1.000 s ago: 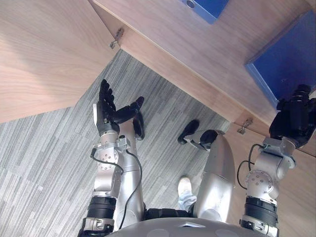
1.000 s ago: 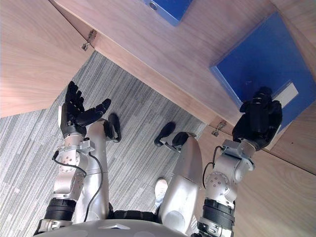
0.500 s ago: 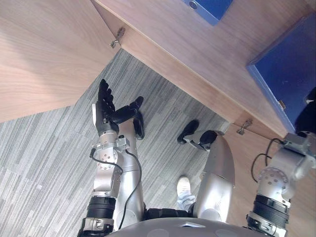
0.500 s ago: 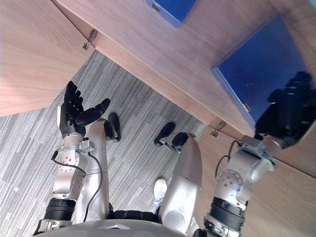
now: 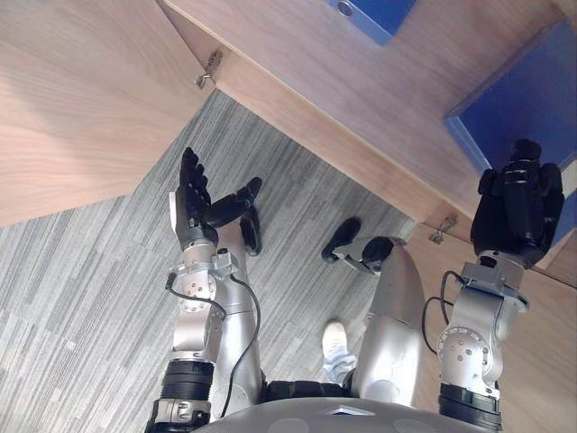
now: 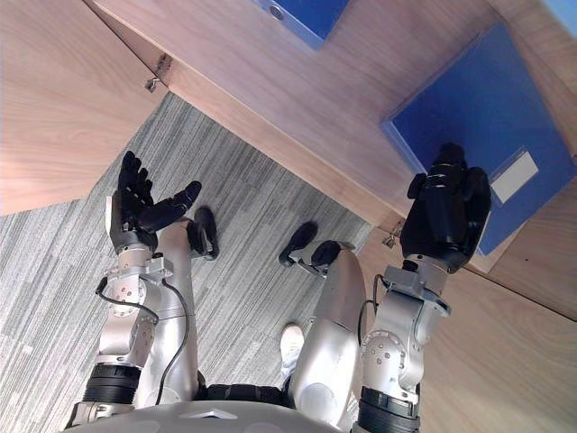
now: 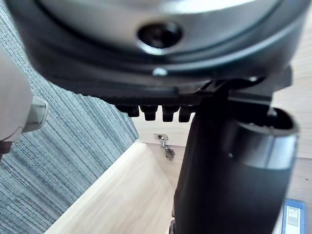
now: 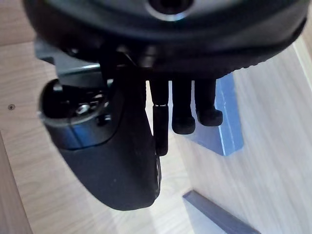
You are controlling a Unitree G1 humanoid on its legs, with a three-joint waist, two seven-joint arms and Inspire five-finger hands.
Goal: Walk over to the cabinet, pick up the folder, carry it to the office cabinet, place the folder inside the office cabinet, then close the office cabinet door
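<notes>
A blue folder [image 6: 487, 108] with a white label lies flat on the wooden shelf [image 6: 315, 99] of the office cabinet, at the right. My right hand [image 6: 444, 216] hovers over the folder's near corner, fingers closed, holding nothing; whether it touches the folder I cannot tell. Past its fingers [image 8: 183, 112] in the right wrist view lies the blue folder [image 8: 226, 117]. My left hand [image 5: 200, 206] is raised over the grey carpet, open and empty.
A second blue folder [image 5: 374, 11] rests further back on the shelf. The cabinet's left door [image 5: 81, 99] stands open at my left, hinge [image 5: 207, 70] at its corner. Another wooden door panel [image 6: 505, 361] stands at my right, with a hinge [image 6: 392, 239].
My right hand swung out to the right over the folder, then came back left to its near corner. The folder's white label now shows. The left hand has hardly moved.
</notes>
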